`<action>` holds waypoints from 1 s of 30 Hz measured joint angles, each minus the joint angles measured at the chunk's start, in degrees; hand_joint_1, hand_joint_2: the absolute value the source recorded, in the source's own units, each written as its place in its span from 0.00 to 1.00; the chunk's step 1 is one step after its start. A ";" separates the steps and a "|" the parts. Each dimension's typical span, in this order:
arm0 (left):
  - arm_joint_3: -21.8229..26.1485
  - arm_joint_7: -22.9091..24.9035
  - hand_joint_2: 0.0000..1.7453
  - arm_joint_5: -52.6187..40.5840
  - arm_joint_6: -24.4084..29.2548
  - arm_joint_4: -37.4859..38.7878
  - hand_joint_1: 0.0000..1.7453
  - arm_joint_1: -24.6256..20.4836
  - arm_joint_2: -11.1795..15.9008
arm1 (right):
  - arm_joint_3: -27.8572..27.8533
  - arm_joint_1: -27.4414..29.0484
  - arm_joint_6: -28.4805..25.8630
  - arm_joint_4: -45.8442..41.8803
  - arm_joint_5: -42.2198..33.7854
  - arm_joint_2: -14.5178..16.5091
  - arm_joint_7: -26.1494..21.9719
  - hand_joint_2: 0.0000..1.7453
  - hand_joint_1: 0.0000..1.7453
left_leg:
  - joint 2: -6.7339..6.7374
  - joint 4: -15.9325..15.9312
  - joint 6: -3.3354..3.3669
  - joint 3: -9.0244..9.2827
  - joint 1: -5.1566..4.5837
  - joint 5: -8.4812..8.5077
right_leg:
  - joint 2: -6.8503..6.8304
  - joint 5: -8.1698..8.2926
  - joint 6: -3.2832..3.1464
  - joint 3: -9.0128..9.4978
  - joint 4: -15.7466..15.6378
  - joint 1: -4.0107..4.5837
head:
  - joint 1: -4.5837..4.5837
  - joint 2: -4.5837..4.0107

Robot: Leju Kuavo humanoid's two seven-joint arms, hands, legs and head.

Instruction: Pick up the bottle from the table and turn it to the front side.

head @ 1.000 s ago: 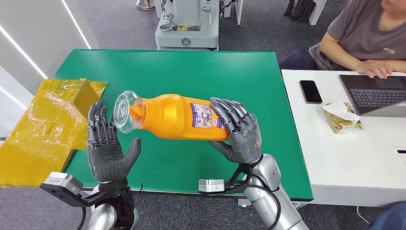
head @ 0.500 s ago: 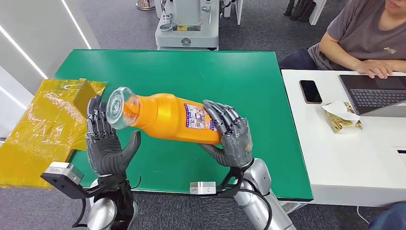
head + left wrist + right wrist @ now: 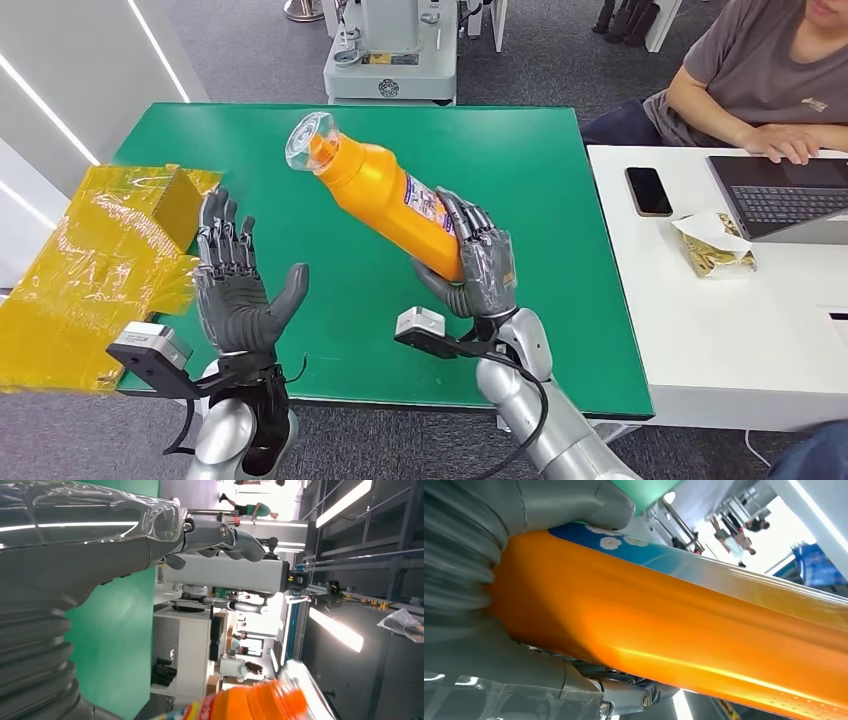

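The bottle (image 3: pixel 385 195) looks like smooth, glossy orange plastic with a clear plastic cap (image 3: pixel 306 140) and a printed paper-like label (image 3: pixel 432 211); it shines in the right wrist view too. The right hand (image 3: pixel 478 268) holding it and the left hand (image 3: pixel 236 290) are matt dark grey plastic, on silvery metal arms. The table (image 3: pixel 520 170) has a matt green top, and crinkled glossy yellow film (image 3: pixel 95 265) lies on its left end.

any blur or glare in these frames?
Head view: sharp, evenly lit. Left wrist view: bottle smeared, background windows blown out. Right wrist view: bottle very close and soft, glare streaks along it, right hand fairly sharp.
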 joint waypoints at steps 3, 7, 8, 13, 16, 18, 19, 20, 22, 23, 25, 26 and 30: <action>-0.03 -0.39 1.00 -0.30 -0.26 0.50 0.00 0.16 0.00 | 0.32 -0.41 -0.04 1.44 1.62 -0.01 0.46 1.00 1.00 | -0.01 0.00 0.00 -0.01 0.00 0.00 | 0.00 -0.01 0.00 -0.01 0.00 0.00 | 0.00 0.00; -0.04 -0.47 1.00 -0.85 -0.81 0.57 0.00 0.44 0.00 | 0.10 -0.37 -0.05 2.09 3.03 -0.02 0.21 1.00 1.00 | 0.00 -0.01 0.00 -0.02 0.00 -0.01 | 0.01 -0.02 0.00 -0.03 0.00 0.00 | 0.00 0.00; -0.04 -0.46 1.00 -0.90 -1.01 0.60 0.00 0.44 0.00 | -0.09 -0.35 -0.05 2.16 3.22 -0.02 0.01 1.00 1.00 | 0.00 -0.01 0.00 -0.02 0.00 -0.01 | 0.01 -0.02 0.01 -0.03 -0.01 0.00 | 0.01 0.00; -0.04 -0.27 1.00 -0.49 -2.81 1.11 0.00 0.28 -0.07 | -1.05 -0.27 -0.06 2.19 1.97 0.00 -2.12 1.00 1.00 | 0.00 0.00 0.00 -0.02 -0.01 -0.01 | 0.01 -0.01 0.01 -0.03 -0.01 0.00 | 0.01 0.00; -0.08 0.96 1.00 -1.65 -3.32 2.31 0.00 -0.56 -0.07 | -1.12 -0.18 -0.05 2.01 2.21 0.02 -2.78 1.00 1.00 | 0.00 0.00 0.00 -0.02 -0.01 0.00 | 0.01 -0.01 0.00 -0.02 -0.01 0.00 | 0.01 0.00; -0.08 1.76 1.00 -2.65 -3.39 3.39 0.00 -1.38 -0.07 | -1.11 -0.01 -0.05 1.67 2.94 0.10 -3.07 1.00 1.00 | 0.01 0.00 0.00 -0.01 -0.01 0.00 | 0.01 0.00 0.00 -0.02 0.00 0.00 | 0.00 0.00; -0.08 1.96 1.00 -2.88 -3.40 3.83 0.00 -1.72 -0.07 | -1.11 0.08 -0.05 1.50 3.17 0.16 -3.17 1.00 1.00 | 0.01 0.00 0.00 -0.01 -0.01 0.00 | 0.02 0.00 0.00 -0.02 0.00 0.00 | 0.00 0.00; -0.08 2.10 1.00 -3.02 -3.42 4.23 0.00 -2.03 -0.07 | -1.11 0.16 -0.05 1.36 3.31 0.22 -3.24 1.00 1.00 | 0.01 0.00 0.00 -0.01 -0.01 0.00 | 0.02 0.00 -0.01 -0.02 0.00 0.00 | 0.00 0.00; -0.08 2.47 1.00 -3.34 -3.53 4.94 0.00 -2.58 -0.07 | -1.11 0.30 -0.05 1.16 3.41 0.30 -3.54 1.00 1.00 | 0.01 0.00 0.00 -0.01 0.00 0.00 | 0.02 0.00 -0.01 -0.02 0.00 0.00 | 0.01 0.00; -0.08 2.90 1.00 -3.70 -3.69 5.36 0.00 -2.91 -0.07 | -1.11 0.40 -0.05 1.00 3.44 0.34 -3.96 1.00 1.00 | 0.00 0.00 -0.01 -0.01 0.00 0.00 | 0.01 0.00 -0.01 -0.03 0.00 0.00 | 0.01 0.00; -0.08 4.05 1.00 -4.68 -4.17 6.37 0.00 -3.76 -0.07 | -1.13 0.69 -0.06 0.52 3.58 0.45 -5.13 1.00 1.00 | 0.00 0.00 -0.01 -0.02 0.00 0.00 | 0.01 0.00 -0.01 -0.03 0.00 0.00 | 0.01 0.00; -0.08 4.73 1.00 -5.23 -4.54 6.95 0.00 -4.29 -0.07 | -1.13 0.88 -0.06 0.21 3.56 0.54 -5.80 1.00 1.00 | 0.00 0.00 -0.01 -0.02 0.00 0.00 | 0.01 0.00 -0.01 -0.03 0.00 0.00 | 0.01 0.00; -0.06 6.74 1.00 -6.73 -7.43 9.40 0.00 -6.67 -0.07 | -1.13 1.38 -0.05 -0.71 2.39 1.02 -7.27 1.00 1.00 | 0.00 0.00 -0.01 -0.02 -0.01 0.00 | 0.01 0.00 -0.01 -0.02 0.01 0.00 | 0.01 0.00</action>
